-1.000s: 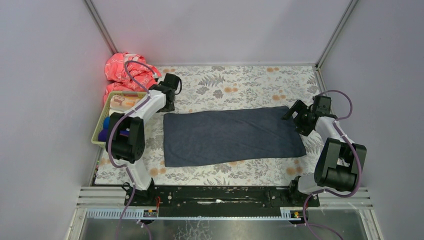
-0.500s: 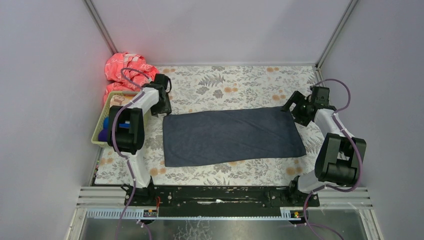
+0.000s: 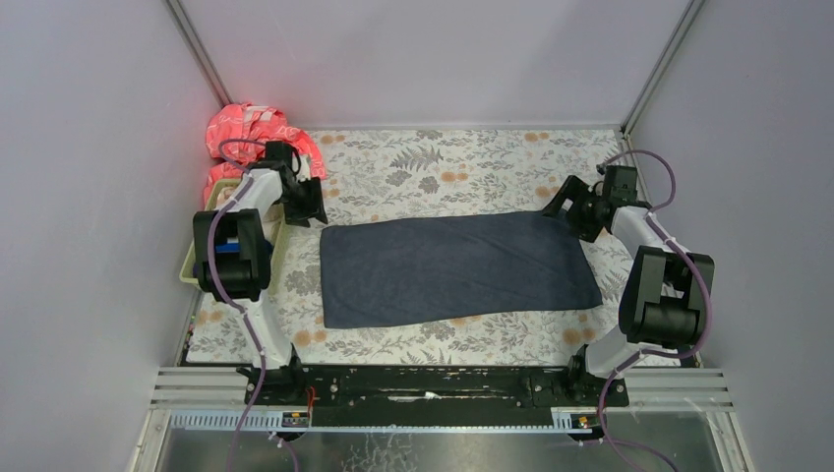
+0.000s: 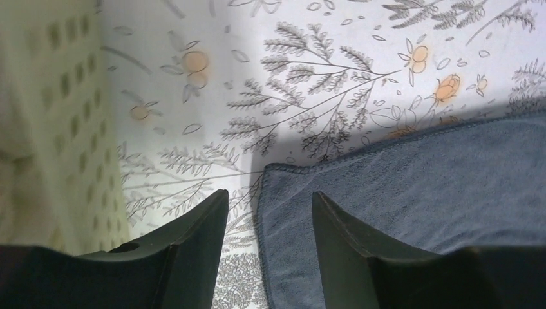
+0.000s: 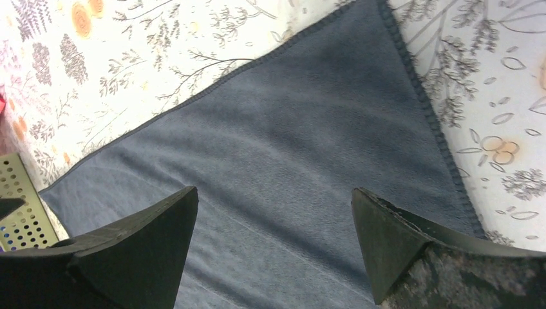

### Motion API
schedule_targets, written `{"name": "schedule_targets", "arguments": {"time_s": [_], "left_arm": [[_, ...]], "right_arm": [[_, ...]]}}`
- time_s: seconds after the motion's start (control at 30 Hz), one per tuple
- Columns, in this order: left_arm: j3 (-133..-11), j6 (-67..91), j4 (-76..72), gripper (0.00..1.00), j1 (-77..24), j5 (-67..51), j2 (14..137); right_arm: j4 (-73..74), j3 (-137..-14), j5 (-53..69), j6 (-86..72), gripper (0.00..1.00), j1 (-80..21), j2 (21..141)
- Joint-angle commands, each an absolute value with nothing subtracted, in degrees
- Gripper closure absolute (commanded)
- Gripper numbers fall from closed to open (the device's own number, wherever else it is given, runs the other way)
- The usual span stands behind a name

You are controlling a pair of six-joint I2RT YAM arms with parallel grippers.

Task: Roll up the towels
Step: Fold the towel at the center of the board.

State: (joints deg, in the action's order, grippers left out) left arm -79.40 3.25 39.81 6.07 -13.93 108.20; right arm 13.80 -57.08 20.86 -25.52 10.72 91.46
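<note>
Floral-print cover (image 3: pixel 462 162) on the table, plain grey walls (image 3: pixel 433 59) around. Dark grey-blue towel (image 3: pixel 452 267) lies flat and unrolled mid-table, smooth, slightly skewed. Left gripper (image 4: pixel 268 196) parted and empty at its far-left corner; right gripper (image 5: pixel 273 193) spread wide above the far-right corner, empty.

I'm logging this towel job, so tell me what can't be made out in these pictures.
Basket contents: top view, the left arm covers most of it.
Towel, near side: both wrist views, cut off at the bottom edge; only the top view shows it.
Pink cloth: top view, bunched in the corner, so what it is remains unclear.
</note>
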Motion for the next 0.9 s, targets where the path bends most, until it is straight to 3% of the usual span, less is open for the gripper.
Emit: {"name": "schedule_targets", "arguments": {"time_s": [0.0,0.6,0.87], "left_arm": [[-82.7,-4.0,42.4,0.49,5.5,-18.7,112.7],[-86.1,-6.8,48.1,0.5,7.6,-29.7,119.8],[-84.9,-3.8,47.6,0.54,8.2,-27.4,118.1]], "right_arm": [[10.8,-58.9,23.4,-25.1,0.05,8.9,90.8],[10.1,-58.3,23.5,-25.2,0.05,8.8,88.9],[9.3,-57.6,24.3,-25.7,0.05,8.8,88.7]]}}
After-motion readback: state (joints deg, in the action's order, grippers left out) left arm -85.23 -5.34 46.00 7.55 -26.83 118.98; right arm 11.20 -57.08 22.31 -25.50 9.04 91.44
